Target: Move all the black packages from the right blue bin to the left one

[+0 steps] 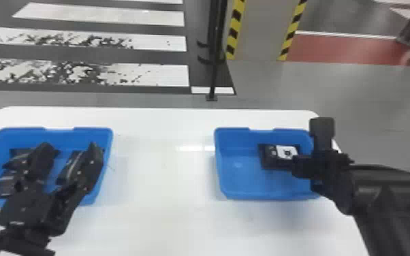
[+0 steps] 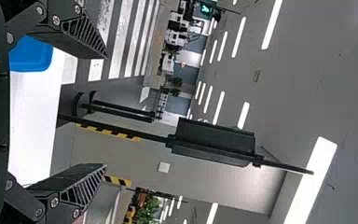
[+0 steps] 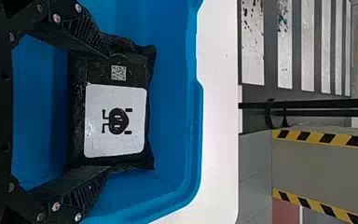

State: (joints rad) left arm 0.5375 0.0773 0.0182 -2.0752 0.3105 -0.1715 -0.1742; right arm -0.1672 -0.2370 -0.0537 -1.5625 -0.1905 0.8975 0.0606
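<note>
Straddling a crinkled black package, right gripper spread wide, left gripper parted, smooth blue bin

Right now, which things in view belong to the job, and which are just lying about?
Job:
- black package in the right blue bin
- black packages in the left blue bin
- right tool, open at its package
- left tool, open

Just there:
- white table under both bins
- black post
- pillar with striped edges
- floor stripes

Two blue bins; one white table; one black package right of centre; at least three black packages lower left, partly hidden.
</note>
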